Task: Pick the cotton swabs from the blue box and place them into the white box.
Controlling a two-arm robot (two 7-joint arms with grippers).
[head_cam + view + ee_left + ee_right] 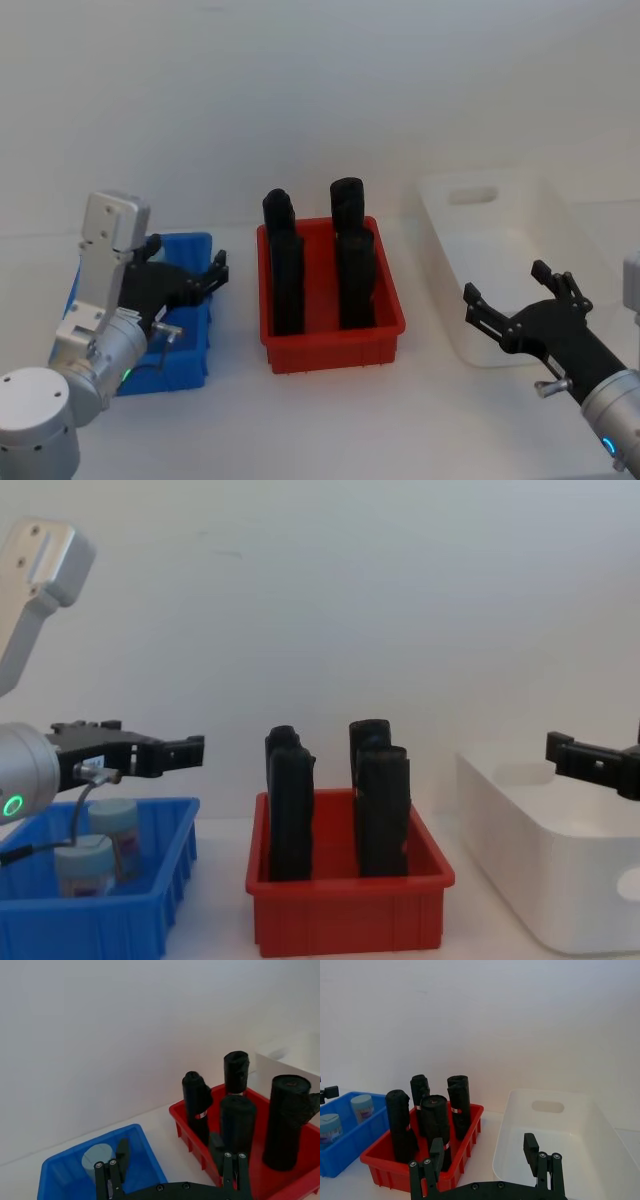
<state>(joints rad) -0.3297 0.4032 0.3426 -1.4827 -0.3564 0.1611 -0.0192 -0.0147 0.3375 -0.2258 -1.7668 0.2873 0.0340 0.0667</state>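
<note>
The white box [530, 880], at the right of the chest view, is the goal. The red bin [335, 350] of black rolls [285, 270] stands in the centre. The blue box [100, 925] at lower left holds two cotton swab jars [85, 865], upright and near each other.

The left gripper [169, 1147] hovers above the blue box, spread wide and holding nothing. Its fingers point level towards the red bin rather than down. The step in hand looks to be a pick. To do it well, I judge the wrist should tip down and centre on one jar's lid. It should then descend with a finger on either side of that jar only, clear of its neighbour and the wall, and lift high enough to pass over the tall rolls.

The right gripper [508, 283], also wide open and empty, hangs over the near end of the white box at lower right of the head view.

The white box is smooth plastic with rounded corners and a handle slot [472, 193]. The red bin and blue box are low trays, the blue one ribbed on its sides. The rolls are matt black cylinders. The jars are small, clear cylinders with labels. Their slick round sides could slip, so a grip across mid-body seems safest.
</note>
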